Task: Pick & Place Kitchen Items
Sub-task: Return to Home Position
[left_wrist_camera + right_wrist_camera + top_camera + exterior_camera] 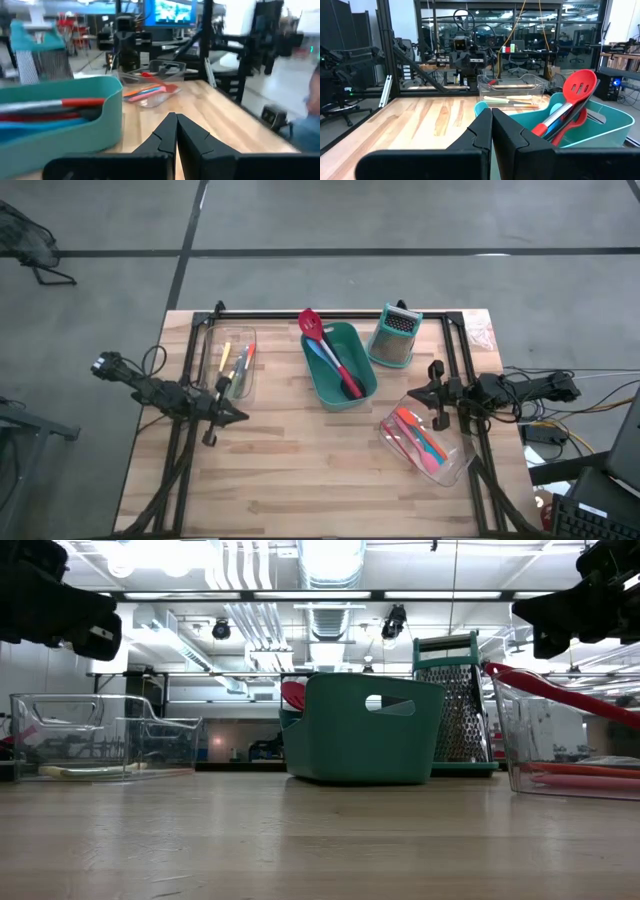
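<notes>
Bare wood fills the middle of the 6 o'clock half of the table [300,480]. Black frame rails line the 9, 12 and 3 o'clock sides.

The left gripper [243,416] hangs at 9 o'clock and the right gripper [410,394] at 3. Each has its fingers pressed together on nothing.

Between them, toward 12, stands the teal bin [328,390] holding kitchen items [340,368]. A red slotted spatula [310,323] overhangs its far rim. The box grater [393,338] stands just beside the bin at 1 o'clock.

The left clear tray [210,340] at 10 o'clock holds thin yellow and orange tools [238,360]. The right clear tray [455,470] at 4 o'clock, just beside the right gripper, holds pink, orange and blue utensils [420,440].

From table height the bin wall hides nearly all its contents, and the right tray is cut off. Its overlapping utensils cannot be counted.
</notes>
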Action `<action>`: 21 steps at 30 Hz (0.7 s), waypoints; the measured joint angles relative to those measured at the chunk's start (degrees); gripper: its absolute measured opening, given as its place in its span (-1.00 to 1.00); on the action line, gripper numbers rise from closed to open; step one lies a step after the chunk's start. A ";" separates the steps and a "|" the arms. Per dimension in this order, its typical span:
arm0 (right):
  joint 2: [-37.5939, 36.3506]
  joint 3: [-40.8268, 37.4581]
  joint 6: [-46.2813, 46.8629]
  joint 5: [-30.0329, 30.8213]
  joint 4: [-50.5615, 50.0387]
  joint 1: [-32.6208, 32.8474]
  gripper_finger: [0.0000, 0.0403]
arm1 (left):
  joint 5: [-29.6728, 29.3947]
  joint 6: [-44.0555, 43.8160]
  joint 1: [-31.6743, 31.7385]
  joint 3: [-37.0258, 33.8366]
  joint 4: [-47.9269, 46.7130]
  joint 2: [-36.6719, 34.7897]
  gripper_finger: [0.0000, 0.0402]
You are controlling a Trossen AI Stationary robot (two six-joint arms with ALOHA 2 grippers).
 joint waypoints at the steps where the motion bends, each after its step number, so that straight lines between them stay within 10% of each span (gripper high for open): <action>1: 0.00 0.00 -0.12 -0.02 0.00 0.00 -0.96 | -0.20 -2.02 0.12 -0.02 0.00 0.02 -0.94; 21: -0.02 0.00 -0.10 0.00 -0.02 0.00 -0.96 | -3.33 -6.57 7.53 -0.52 2.38 7.54 -0.94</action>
